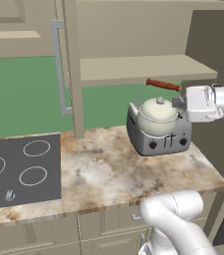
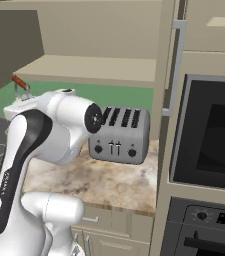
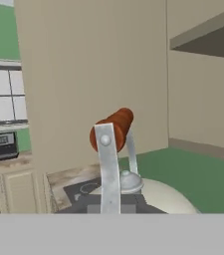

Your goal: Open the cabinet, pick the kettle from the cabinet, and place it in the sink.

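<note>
A mottled tan and cream stone counter (image 1: pixel 103 164) runs along a green back wall (image 1: pixel 24 94), with beige drawer fronts (image 1: pixel 103 221) under its front edge. A black cooktop (image 1: pixel 21 172) with white ring marks and two small knobs is set into the counter on the left. On the right of the counter stands a grey four-slot toaster (image 2: pixel 119 134) with two dark knobs on its face; no writing on it can be read. The cabinet (image 1: pixel 133 45) above is open: its door (image 1: pixel 71 64) stands edge-on with a long silver bar handle (image 1: pixel 58 67), and a bare beige shelf (image 1: pixel 143 67) shows inside. In the right base view a dark oven front (image 2: pixel 206 132) fills a tall beige column beside the toaster. The kettle (image 1: pixel 157 115), cream-white with a knobbed lid, hangs in the air just in front of the toaster from the left base view, below the shelf and clear of the counter. The white arm reaches in level from the right, its wrist horizontal. The gripper (image 1: pixel 179 102) meets the kettle at the base of its wire handle, under the reddish-brown wooden bar (image 3: pixel 112 129); the fingertips themselves are hidden, so I cannot tell whether they are clamped or apart.
</note>
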You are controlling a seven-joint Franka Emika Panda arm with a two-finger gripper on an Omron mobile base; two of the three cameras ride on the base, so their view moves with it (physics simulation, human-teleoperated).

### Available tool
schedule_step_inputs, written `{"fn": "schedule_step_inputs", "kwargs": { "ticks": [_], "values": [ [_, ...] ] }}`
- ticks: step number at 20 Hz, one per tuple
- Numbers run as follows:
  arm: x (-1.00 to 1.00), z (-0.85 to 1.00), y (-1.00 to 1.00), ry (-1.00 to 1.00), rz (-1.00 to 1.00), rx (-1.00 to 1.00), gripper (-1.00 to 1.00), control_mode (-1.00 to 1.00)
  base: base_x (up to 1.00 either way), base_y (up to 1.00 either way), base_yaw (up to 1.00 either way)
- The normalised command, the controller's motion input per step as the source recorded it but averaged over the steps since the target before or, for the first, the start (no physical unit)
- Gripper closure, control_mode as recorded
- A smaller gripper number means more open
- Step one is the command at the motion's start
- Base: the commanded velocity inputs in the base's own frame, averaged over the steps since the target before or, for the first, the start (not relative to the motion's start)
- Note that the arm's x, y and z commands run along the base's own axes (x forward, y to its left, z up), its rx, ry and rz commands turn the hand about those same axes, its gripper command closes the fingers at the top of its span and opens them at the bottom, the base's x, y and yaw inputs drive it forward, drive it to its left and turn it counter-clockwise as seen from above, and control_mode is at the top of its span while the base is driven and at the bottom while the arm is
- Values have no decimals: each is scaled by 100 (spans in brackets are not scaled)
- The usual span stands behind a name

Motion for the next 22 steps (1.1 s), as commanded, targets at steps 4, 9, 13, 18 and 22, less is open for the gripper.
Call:
{"fn": "schedule_step_inputs", "kwargs": {
  "ticks": [4,9,13,18,22],
  "values": [
    [-15,-42,0,14,0,1,100,-100,0,0,0],
    [-5,-42,2,10,0,1,100,-100,0,0,0],
    [-2,-35,1,11,0,0,100,-100,0,0,0],
    [0,-2,0,1,0,0,100,-100,0,0,0],
    [0,0,0,0,0,0,100,-100,0,0,0]
  ]
}}
